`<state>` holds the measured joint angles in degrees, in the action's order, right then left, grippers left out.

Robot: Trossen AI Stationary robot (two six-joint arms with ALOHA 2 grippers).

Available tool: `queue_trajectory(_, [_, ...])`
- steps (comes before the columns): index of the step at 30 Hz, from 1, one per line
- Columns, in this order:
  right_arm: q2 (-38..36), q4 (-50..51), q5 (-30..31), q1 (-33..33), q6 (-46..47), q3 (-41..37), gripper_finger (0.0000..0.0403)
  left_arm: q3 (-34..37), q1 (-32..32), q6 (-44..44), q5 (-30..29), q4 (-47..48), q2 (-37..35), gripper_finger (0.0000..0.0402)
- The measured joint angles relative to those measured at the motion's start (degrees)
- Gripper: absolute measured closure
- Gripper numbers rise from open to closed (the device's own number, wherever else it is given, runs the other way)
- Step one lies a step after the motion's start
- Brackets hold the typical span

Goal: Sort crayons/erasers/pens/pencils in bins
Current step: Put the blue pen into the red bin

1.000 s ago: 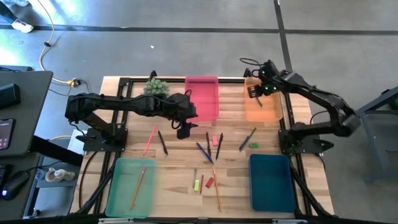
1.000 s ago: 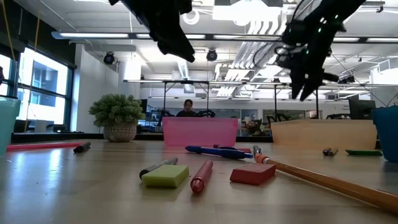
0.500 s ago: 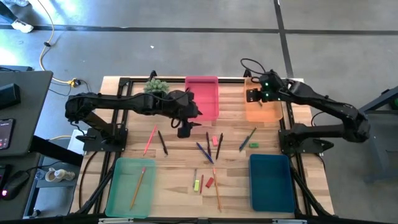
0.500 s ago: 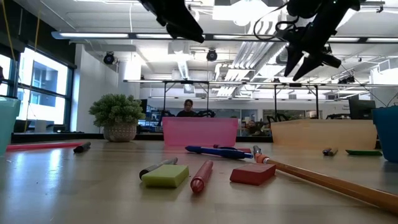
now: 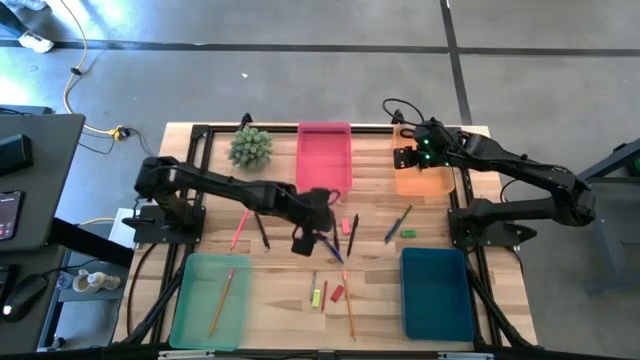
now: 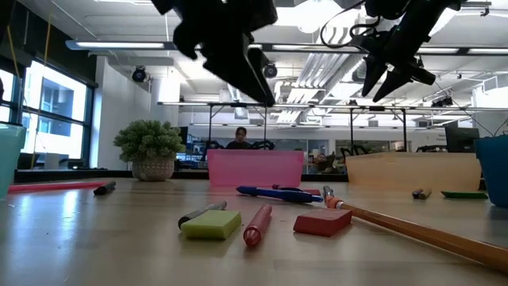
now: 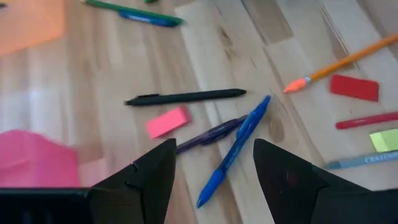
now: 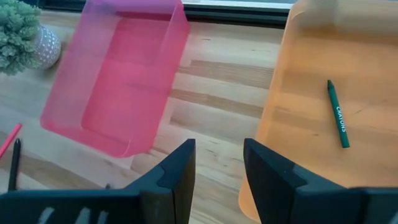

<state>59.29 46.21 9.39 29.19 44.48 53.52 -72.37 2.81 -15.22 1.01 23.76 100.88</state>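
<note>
In the high view the left gripper [image 5: 303, 243] covers part of the pens [image 5: 328, 245] at its 3 o'clock. In the left wrist view the orange pencil [image 7: 341, 63] is cut off by the edge, and the orange bin [image 7: 28, 25] shows only one corner.

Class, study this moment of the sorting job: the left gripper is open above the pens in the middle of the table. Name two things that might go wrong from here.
1. The blue pen and the purple pen lie crossed and touching between the left gripper's open fingers, so closing may catch both or flick one away.
2. The pink eraser and black pen lie close by and might get nudged out of place.
</note>
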Motion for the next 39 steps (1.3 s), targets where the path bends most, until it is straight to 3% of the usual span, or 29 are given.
queue_trajectory(22, [0.02,1.26,0.44,0.0,-2.51,0.0,0.0275,-0.01,-1.01,-0.41,-1.47,-0.09,11.98,0.02])
queue_trajectory(39, [0.02,1.36,0.39,0.0,-3.24,0.0,0.0275,0.23,1.98,-6.93,0.58,1.97,14.01,0.02])
